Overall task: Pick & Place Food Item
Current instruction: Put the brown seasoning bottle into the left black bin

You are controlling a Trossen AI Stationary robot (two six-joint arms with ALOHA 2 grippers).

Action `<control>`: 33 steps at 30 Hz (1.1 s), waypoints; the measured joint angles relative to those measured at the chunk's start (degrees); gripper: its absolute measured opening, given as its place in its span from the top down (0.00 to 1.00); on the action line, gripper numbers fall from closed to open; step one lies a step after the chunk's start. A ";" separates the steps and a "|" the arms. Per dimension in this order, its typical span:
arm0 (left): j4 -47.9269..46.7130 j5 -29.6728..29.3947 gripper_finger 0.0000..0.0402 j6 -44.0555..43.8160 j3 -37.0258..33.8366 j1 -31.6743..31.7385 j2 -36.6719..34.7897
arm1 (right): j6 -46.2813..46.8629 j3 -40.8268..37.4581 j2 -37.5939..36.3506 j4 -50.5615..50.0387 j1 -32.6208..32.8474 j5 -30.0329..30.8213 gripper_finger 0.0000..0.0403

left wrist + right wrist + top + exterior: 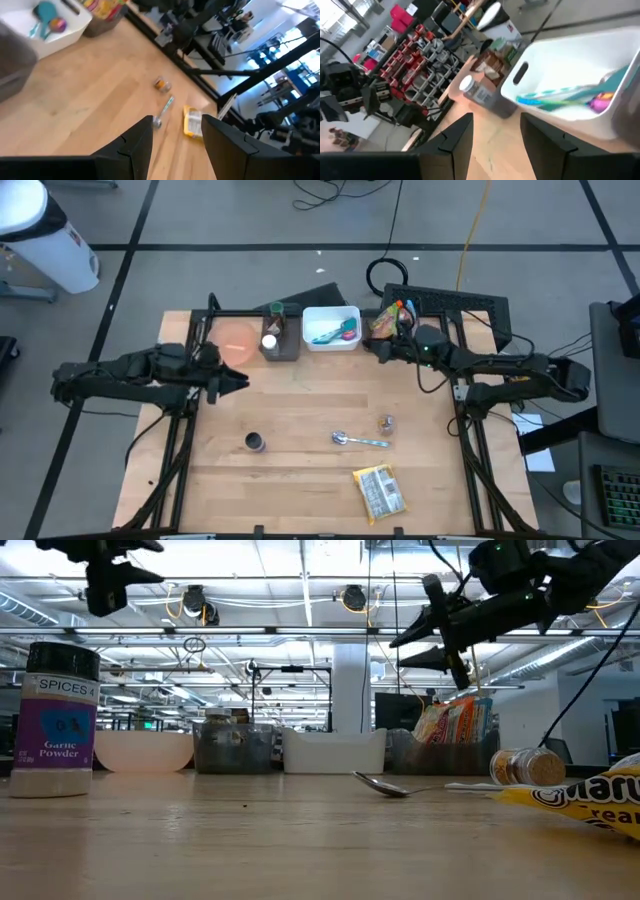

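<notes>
**A:** Where did the food item lie, and where were the arms?

**B:** A yellow crinkled foil snack packet (380, 491) lay flat near the front edge of the pale wooden surface (300, 400), toward its right corner. I judged it the likeliest food item, though the task did not say which. Both arms hung above the back half. The left gripper (240, 383) was near the left edge, its fingers parted with nothing between them. The right gripper (374, 348) hovered by the back edge, beside a white plastic bin (331, 327) holding teal utensils; its fingers were also apart and empty.

**B:** A metal spoon with a teal handle (358, 440) and a small tipped glass spice jar (386, 422) lay just behind the packet.

**A:** What could have gone wrong?

**B:** The packet lay flat and slick, so fingers coming straight down might have slid over it or pinched only a fold and dropped it. A low reach from the back could have knocked the spoon or set the jar rolling. A small dark-lidded jar (255, 441) stood well apart to the left, less at risk. The crowded bins along the back edge left little room for placing.
</notes>
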 joint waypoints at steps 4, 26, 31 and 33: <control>7.53 -2.00 0.56 1.11 0.00 -2.67 4.71 | 3.22 -0.02 4.95 7.08 2.86 -0.22 0.61; 43.31 -1.78 0.56 1.32 0.00 -12.46 36.21 | 12.67 -0.02 14.36 43.58 18.45 8.66 0.61; 55.64 -1.80 0.56 0.97 0.00 -13.09 42.54 | 11.63 -0.02 14.38 49.47 20.65 5.45 0.61; 59.06 -1.80 0.56 0.31 0.00 -13.09 44.47 | 11.76 0.02 14.38 53.21 21.75 4.04 0.61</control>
